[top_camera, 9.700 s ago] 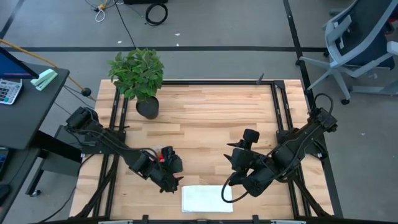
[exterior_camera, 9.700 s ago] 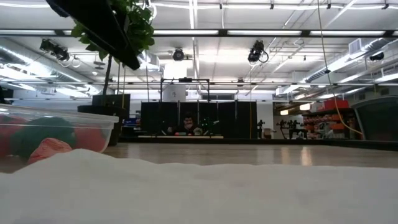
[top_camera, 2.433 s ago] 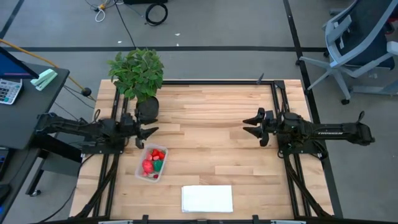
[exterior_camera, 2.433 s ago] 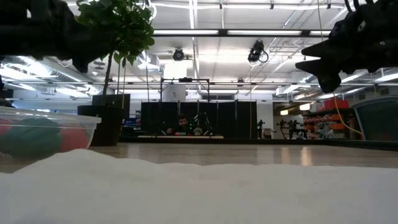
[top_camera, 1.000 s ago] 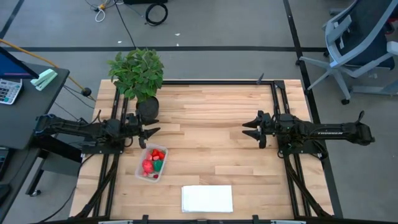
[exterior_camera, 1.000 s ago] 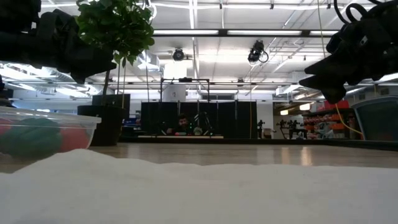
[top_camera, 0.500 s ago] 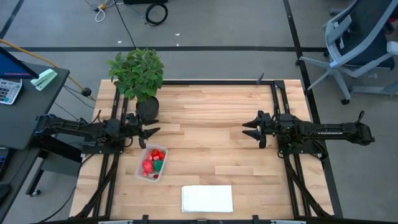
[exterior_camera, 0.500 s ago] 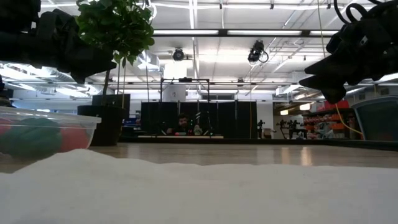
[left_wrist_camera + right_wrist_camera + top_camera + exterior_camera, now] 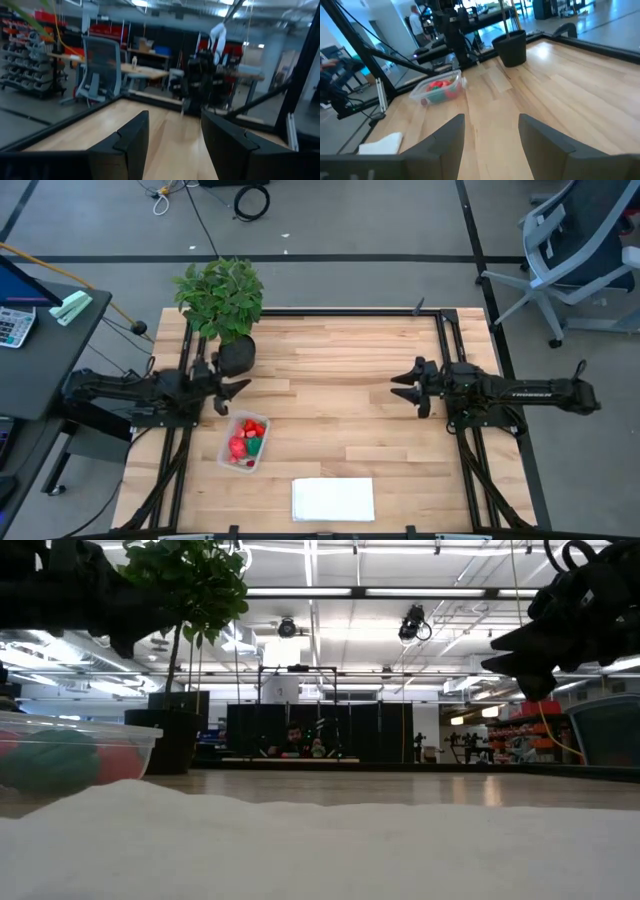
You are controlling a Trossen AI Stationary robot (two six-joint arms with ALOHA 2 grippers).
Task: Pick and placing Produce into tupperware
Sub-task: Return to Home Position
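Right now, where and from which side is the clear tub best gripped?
The tub is probably best taken across its narrow width from straight above, straddling both long walls: it sits upright, open-topped, produce piled inside. The open left gripper hovers nearest; the right gripper waits opposite.

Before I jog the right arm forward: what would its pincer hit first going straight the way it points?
The right pincer points across bare table at the left pincer opposite; that is probably the first contact, if their heights match.
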